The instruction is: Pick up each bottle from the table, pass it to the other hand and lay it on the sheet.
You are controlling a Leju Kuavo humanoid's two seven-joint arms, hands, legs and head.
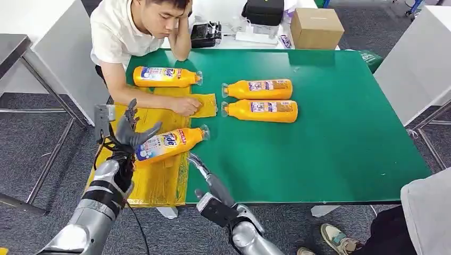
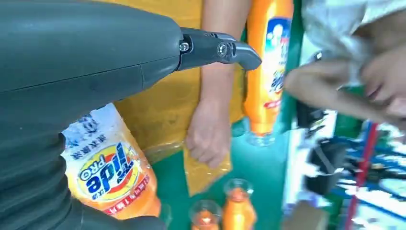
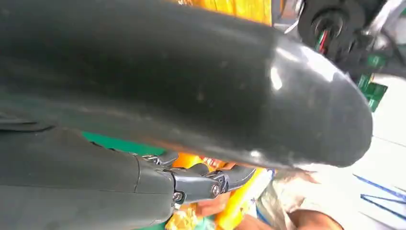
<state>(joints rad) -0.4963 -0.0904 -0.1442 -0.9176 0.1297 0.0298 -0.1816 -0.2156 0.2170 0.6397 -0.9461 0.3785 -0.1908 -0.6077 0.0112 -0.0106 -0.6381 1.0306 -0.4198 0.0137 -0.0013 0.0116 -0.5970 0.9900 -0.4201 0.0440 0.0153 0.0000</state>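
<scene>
Bottles: four orange plastic ones, clear caps, printed labels. One bottle [image 1: 169, 144] lies on the yellow crinkly sheet, the left robot hand [image 1: 129, 135] open at its base, long axis slanting, cap toward the table's [image 1: 340, 133] middle. One lies on the sheet's far end [image 1: 166, 77], cap right. Two [image 1: 258, 89] [image 1: 260, 111] lie side by side on green table, caps left. Right robot hand [image 1: 205, 175] is low at the table edge; can't tell its grip. A person's hand [image 1: 186, 106] presses the sheet.
</scene>
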